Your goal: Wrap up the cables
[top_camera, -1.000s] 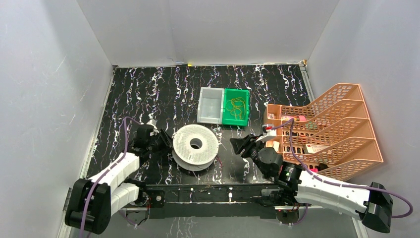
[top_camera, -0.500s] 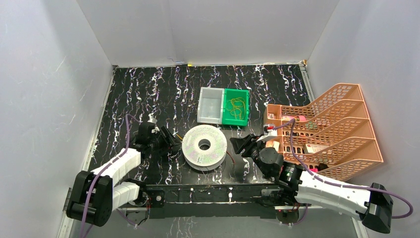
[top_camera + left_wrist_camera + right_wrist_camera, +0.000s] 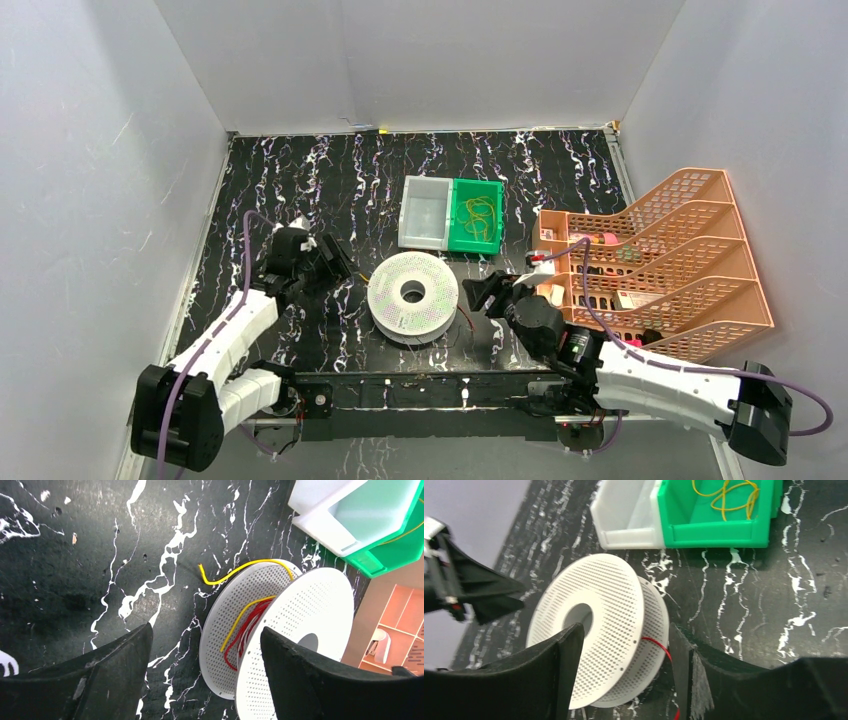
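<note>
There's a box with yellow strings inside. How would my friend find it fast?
Start at the orange rack on the right side of the black marbled table. Just left of it, two bins sit side by side. It is the green bin, holding tangled yellow cables; the white bin beside it looks empty.

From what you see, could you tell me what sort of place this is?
Probably a robot test cell: white walls box in a black table holding a spool, bins and file rack.
</note>
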Available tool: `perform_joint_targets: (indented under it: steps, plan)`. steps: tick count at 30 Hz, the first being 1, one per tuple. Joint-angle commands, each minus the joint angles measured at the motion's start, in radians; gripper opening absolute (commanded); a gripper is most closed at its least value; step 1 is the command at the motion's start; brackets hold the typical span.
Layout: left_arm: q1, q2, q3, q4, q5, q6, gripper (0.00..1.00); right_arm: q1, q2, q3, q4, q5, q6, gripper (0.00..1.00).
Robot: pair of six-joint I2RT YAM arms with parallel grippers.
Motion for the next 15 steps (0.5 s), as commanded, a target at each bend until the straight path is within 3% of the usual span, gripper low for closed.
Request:
perform_joint_targets:
  steps: [1, 6, 10, 12, 15]
  plan:
    - [0.005, 0.0, 0.115, -0.122, -0.016, 0.108, 0.82, 0.003, 0.069, 0.104, -0.03, 0.058, -0.064, 0.73]
    - [0.004, 0.035, 0.233, -0.191, -0.004, 0.173, 0.98, -0.045, 0.261, 0.268, -0.164, 0.039, -0.203, 0.78]
    - [0.004, 0.063, 0.339, -0.242, -0.012, 0.217, 0.98, -0.18, 0.403, 0.412, -0.248, -0.082, -0.298, 0.85]
    - [0.005, 0.089, 0.4, -0.289, -0.076, 0.222, 0.98, -0.283, 0.457, 0.463, -0.267, -0.171, -0.348, 0.93]
    - [0.005, 0.125, 0.489, -0.333, -0.136, 0.232, 0.98, -0.423, 0.544, 0.578, -0.4, -0.247, -0.35, 0.98]
